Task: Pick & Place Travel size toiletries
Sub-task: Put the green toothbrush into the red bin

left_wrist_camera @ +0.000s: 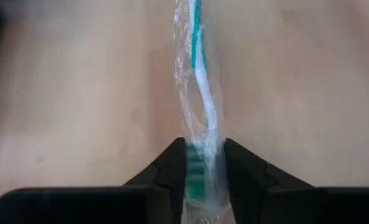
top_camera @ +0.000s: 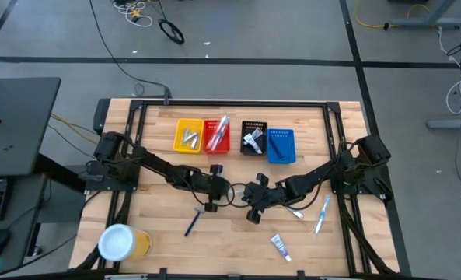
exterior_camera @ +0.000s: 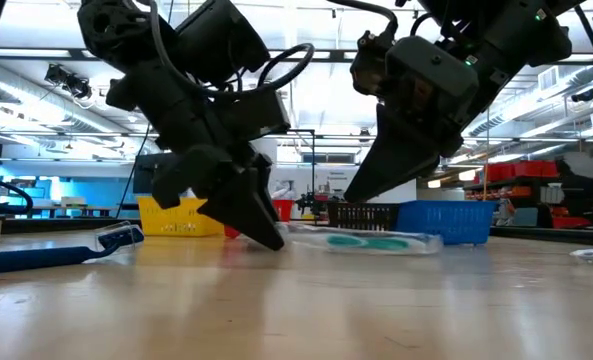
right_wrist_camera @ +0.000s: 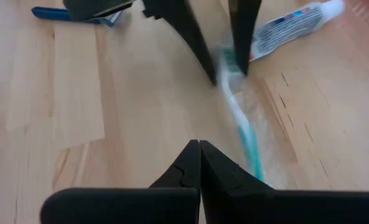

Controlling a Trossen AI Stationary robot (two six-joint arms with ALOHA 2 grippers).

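Desk (top_camera: pixel 160 233): pale wood planks, grey floor seen around.
Bins (top_camera: pixel 234 138): four ranged upper centre, small toiletries held.
Left end effector (left_wrist_camera: pixel 204 163): closed narrowly about wrapped toothbrush (left_wrist_camera: pixel 200 93).
Right end effector (right_wrist_camera: pixel 200 163): fingers pressed together, nothing held.

Four bins (top_camera: pixel 234 140); two loose toothbrushes (top_camera: pixel 322 214); at least two tubes; one cup (top_camera: pixel 121 243)

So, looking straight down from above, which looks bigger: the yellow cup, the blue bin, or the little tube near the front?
Largest to smallest in the overhead view:
1. Yellow cup, standing upright
2. Blue bin, clearly smaller
3. Tube, clearly smallest
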